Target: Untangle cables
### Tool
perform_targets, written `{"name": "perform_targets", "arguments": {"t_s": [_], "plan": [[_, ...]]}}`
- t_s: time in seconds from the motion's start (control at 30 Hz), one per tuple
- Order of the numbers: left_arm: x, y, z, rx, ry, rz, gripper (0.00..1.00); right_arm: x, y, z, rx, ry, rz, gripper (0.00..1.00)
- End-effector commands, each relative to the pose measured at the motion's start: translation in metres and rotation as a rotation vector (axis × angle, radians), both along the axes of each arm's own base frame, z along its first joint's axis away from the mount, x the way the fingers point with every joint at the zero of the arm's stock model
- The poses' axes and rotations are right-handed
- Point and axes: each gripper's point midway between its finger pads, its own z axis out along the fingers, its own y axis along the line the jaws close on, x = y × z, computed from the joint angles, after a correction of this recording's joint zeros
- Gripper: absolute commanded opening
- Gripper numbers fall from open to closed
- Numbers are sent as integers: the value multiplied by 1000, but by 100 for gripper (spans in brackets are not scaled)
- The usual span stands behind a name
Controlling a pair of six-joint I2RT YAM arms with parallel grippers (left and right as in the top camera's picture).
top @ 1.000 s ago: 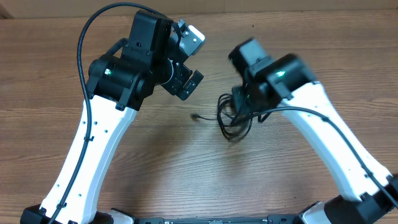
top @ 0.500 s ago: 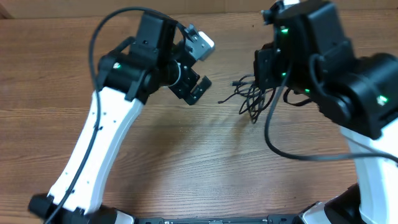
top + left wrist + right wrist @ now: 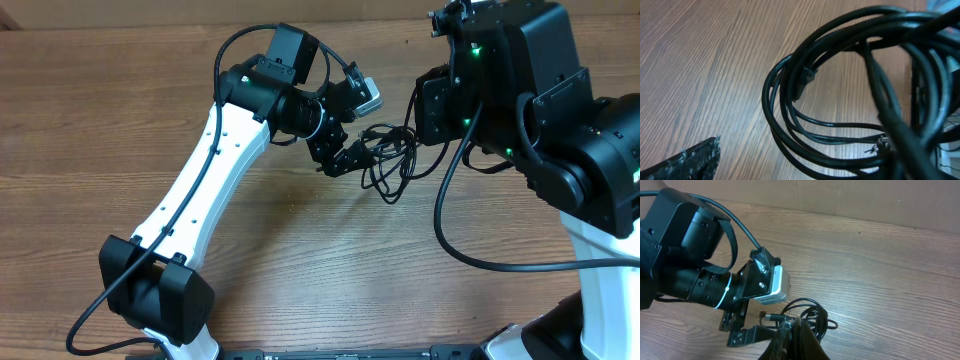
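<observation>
Cables are seen as a tangled black bundle near the middle of the wooden table, slightly right of centre, between the two arms. The bundle is gripped at its right side by the right gripper. In the right wrist view its fingers are pressed together on the cords, and loops spread out just beyond the tips. A small silver-tipped plug is seen sticking out to the left of those loops.

The left gripper is held just beside the left edge of the bundle. Its fingers are spread apart, and nothing is seen pinched between them. In the left wrist view several loops are shown close up, lying over one another above the wood grain. One small plug is caught among the strands, and one finger shows at the lower left corner, apart from the cords.
</observation>
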Motion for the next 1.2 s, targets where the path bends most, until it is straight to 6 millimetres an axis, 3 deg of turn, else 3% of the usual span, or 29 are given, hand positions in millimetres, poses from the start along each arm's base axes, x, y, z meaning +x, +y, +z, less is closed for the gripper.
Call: {"name": "perform_targets", "arguments": {"t_s": [0.0,0.03,0.07,0.1,0.13,0.3,0.67,0.7,0.77,0.8,1.17], "plan": [[-8,-8,4,-41,-1,-58,100,-4,-3,14,17,-46,9,4],[-9,-8,3,-35,3,-56,83,-4,-3,14,17,-46,9,4],[-9,-7,2,-29,5,-56,43,-4,-3,14,17,-46,9,4],[-10,-6,1,-21,7,-53,18,-4,-4,14,17,-46,9,4],[-10,-6,-1,-14,7,-50,4,-4,-3,15,18,-48,9,4],[-9,-5,-2,-6,4,-47,4,-3,-3,16,20,-53,8,4],[-10,-9,3,-40,6,-58,4,6,-25,14,21,-43,-68,4],[-10,-9,3,-40,6,-58,26,6,-26,14,25,-41,-68,4],[-10,-9,4,-41,6,-58,82,6,-25,14,36,-35,-61,4],[-10,-9,4,-41,5,-59,100,6,-24,14,40,-33,-54,4],[-23,-23,6,-61,2,-118,100,0,-10,14,92,-11,13,4]]}}
